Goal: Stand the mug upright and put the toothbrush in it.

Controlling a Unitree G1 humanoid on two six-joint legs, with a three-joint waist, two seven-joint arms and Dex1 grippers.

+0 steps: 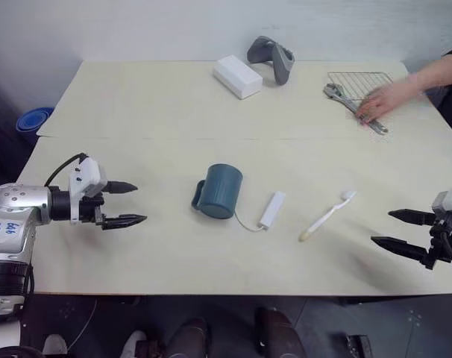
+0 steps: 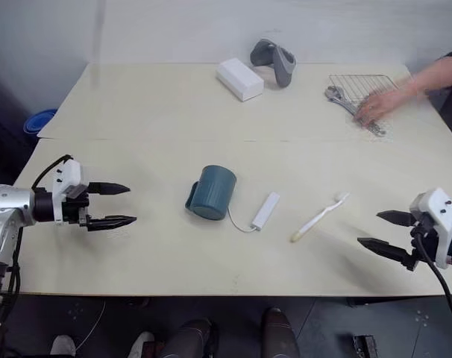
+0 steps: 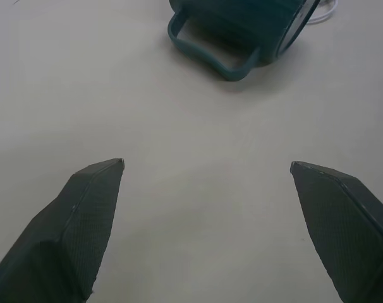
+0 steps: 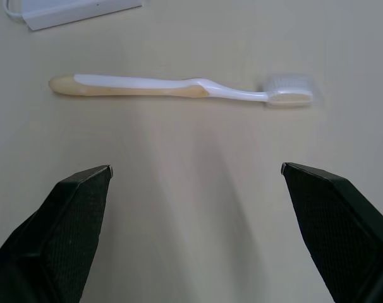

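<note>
The dark teal mug [image 1: 220,191] lies on its side near the middle of the table, its loop handle [image 3: 210,57] turned toward my left gripper. To its right the white toothbrush [image 1: 327,216] lies flat, bristles away from me and its yellowish end nearer the front edge. My left gripper [image 1: 140,203] hovers open and empty left of the mug, pointing at it. In the left wrist view the mug [image 3: 242,25] lies well beyond the fingertips. My right gripper [image 1: 381,227] is open and empty to the right of the toothbrush [image 4: 179,88], short of it.
A small white gadget [image 1: 272,209] with a thin cord lies between mug and toothbrush. At the back are a white box [image 1: 238,76], a grey device [image 1: 272,57], a wire rack [image 1: 360,80] and a wrench [image 1: 353,104] under a person's hand [image 1: 386,101]. A blue bowl [image 1: 33,119] sits off the table's left.
</note>
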